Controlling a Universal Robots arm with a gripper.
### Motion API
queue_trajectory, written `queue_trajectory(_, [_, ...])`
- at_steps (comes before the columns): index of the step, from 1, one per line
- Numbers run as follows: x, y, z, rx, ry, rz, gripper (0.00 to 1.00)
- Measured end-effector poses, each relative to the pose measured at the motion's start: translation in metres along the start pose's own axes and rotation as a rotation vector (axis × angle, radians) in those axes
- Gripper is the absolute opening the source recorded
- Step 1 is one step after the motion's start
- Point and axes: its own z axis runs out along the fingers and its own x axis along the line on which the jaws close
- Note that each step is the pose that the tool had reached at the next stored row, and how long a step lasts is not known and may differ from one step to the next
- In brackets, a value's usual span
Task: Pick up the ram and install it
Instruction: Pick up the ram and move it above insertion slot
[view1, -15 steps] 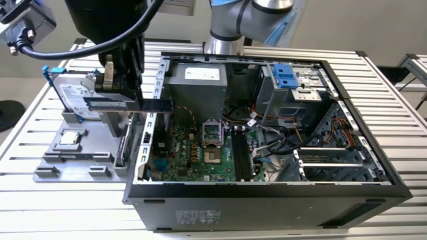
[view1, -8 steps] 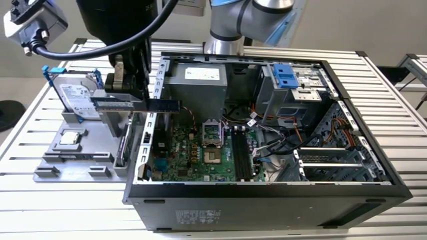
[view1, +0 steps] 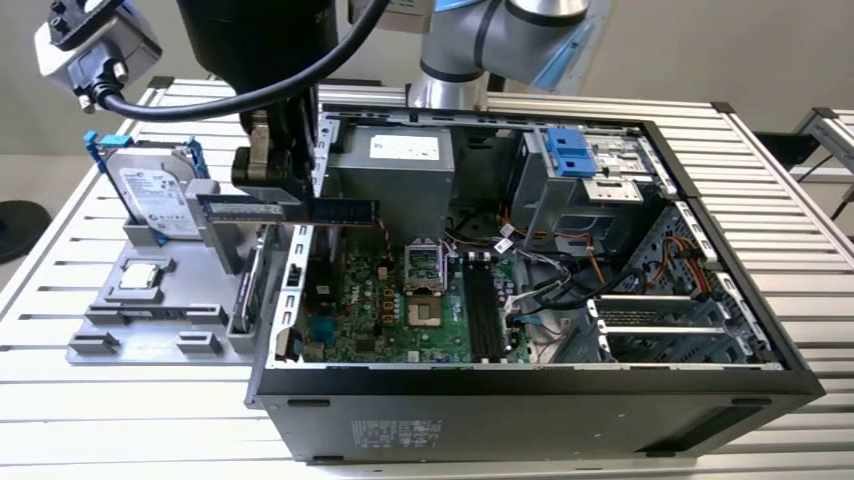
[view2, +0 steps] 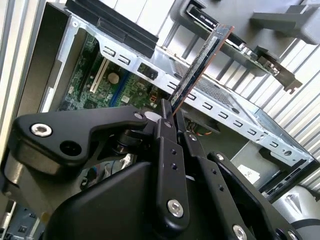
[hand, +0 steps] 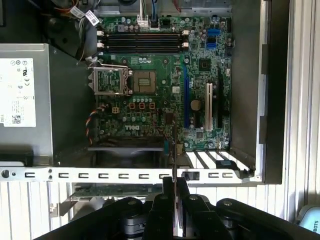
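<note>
The ram (view1: 340, 210) is a long narrow dark stick held level in the air, over the wall of the open computer case (view1: 534, 405) on the exterior view's left. My gripper (view1: 283, 200) is shut on its middle from above. In both wrist views the stick shows edge-on, as the ram (view2: 200, 70) and the ram (hand: 173, 155), running out from between the black fingers (view2: 167, 135). The gripper (hand: 173, 192) hangs above the case's perforated metal rail (hand: 100, 175). Black memory slots (hand: 142, 42) lie on the green motherboard (view1: 400, 305) inside, as the slots (view1: 483, 315) beside the processor socket.
A grey fixture tray (view1: 147, 325) on the exterior view's left carries a silver hard drive (view1: 150, 195) in a blue frame, a processor chip (view1: 140, 280) and an upright expansion card (view1: 247, 285). Inside the case are the power supply (view1: 400, 165), cables and a blue drive bay (view1: 585, 150).
</note>
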Motion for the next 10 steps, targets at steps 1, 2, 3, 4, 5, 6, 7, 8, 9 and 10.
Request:
queue_trajectory(1, [0.0, 0.0012, 0.0, 0.0, 0.0, 0.0, 0.0])
queue_trajectory(2, [0.0001, 0.0025, 0.0, 0.0, 0.0, 0.0, 0.0])
queue_trajectory(3, [0.0001, 0.0038, 0.0, 0.0, 0.0, 0.0, 0.0])
queue_trajectory(4, [0.0002, 0.005, 0.0, 0.0001, 0.0, 0.0, 0.0])
queue_trajectory(5, [0.0002, 0.0064, 0.0, 0.0, 0.0001, 0.0, 0.0])
queue_trajectory(6, [0.0002, 0.008, 0.0, 0.0001, 0.0, 0.0, 0.0])
queue_trajectory(7, [0.0003, 0.0096, 0.0, 0.0002, 0.0, 0.0, 0.0])
queue_trajectory(8, [0.0003, 0.011, 0.0, 0.0003, 0.0001, 0.0, 0.0])
queue_trajectory(9, [0.0004, 0.0123, 0.0, 0.0003, 0.0, 0.0, 0.0])
queue_trajectory(10, [0.0004, 0.0137, 0.0, 0.0003, 0.0, 0.0, 0.0])
